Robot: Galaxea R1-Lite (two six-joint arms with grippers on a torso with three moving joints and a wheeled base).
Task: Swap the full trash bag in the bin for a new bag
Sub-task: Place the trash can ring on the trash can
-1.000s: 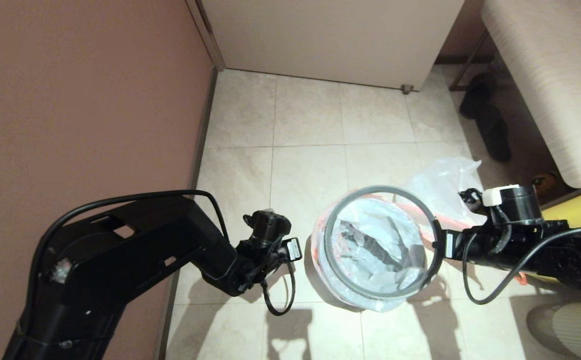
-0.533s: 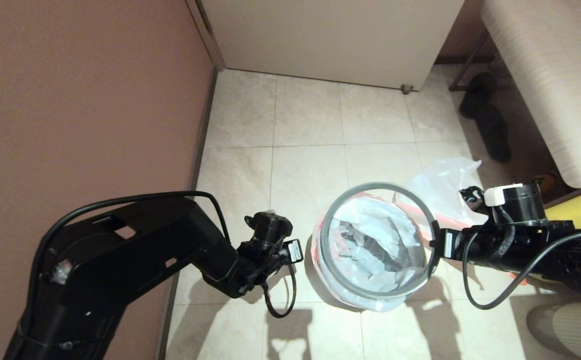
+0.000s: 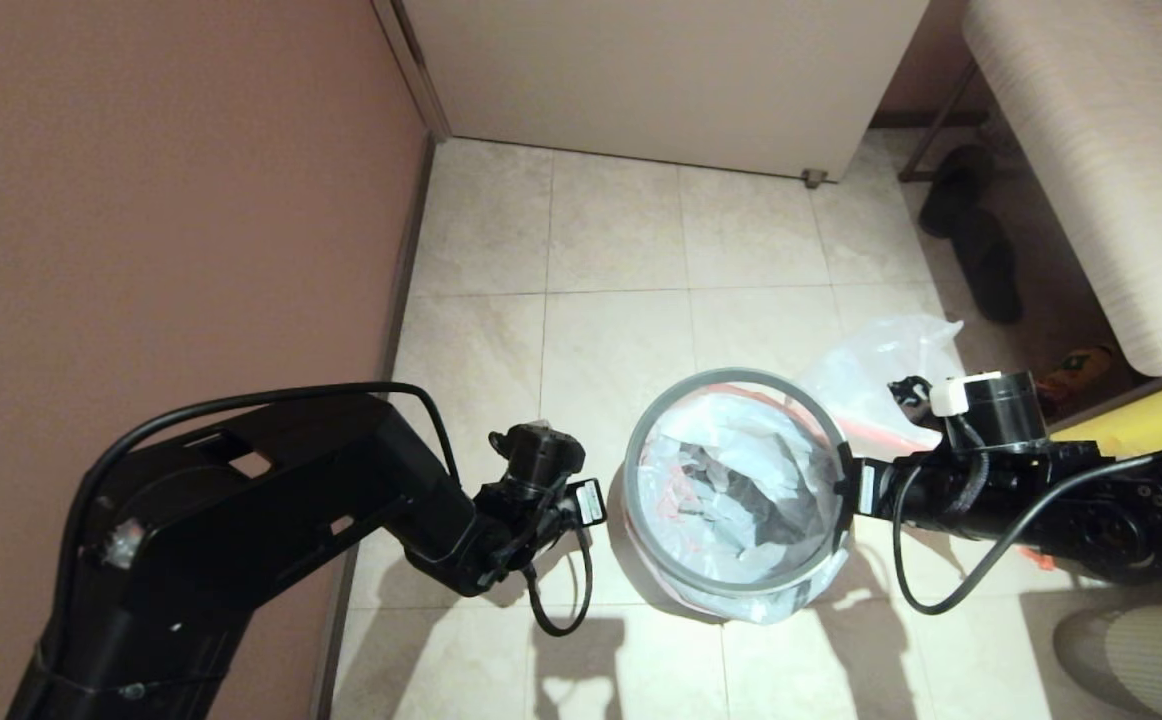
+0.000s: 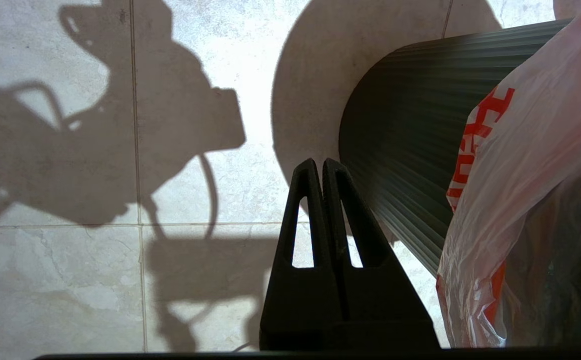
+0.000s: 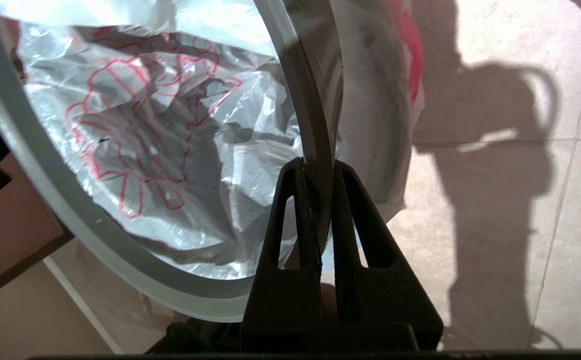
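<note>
The bin stands on the tiled floor; its black ribbed wall [image 4: 405,150] shows in the left wrist view. The new bag [image 3: 731,470], thin translucent film with red print, lines the bin and drapes over its outside [image 4: 520,175]. A thin grey hoop [image 3: 731,376] hangs level just above the bin's mouth. My right gripper [image 3: 846,490] is shut on the hoop's right side [image 5: 316,167]. My left gripper [image 3: 581,505] hangs shut and empty just left of the bin [image 4: 319,165]. The full trash bag [image 3: 881,365] lies on the floor behind the bin's right; its contents are not clear.
A brown wall [image 3: 171,200] runs along the left and a pale door [image 3: 661,70] stands at the back. At the right are a bench [image 3: 1101,150], dark slippers [image 3: 971,230] and a yellow fabric bag [image 3: 1161,420]. Open tiles lie beyond the bin.
My right gripper has carried the grey hoop leftward, so it now sits more squarely over the bin's mouth. The left arm has not moved.
</note>
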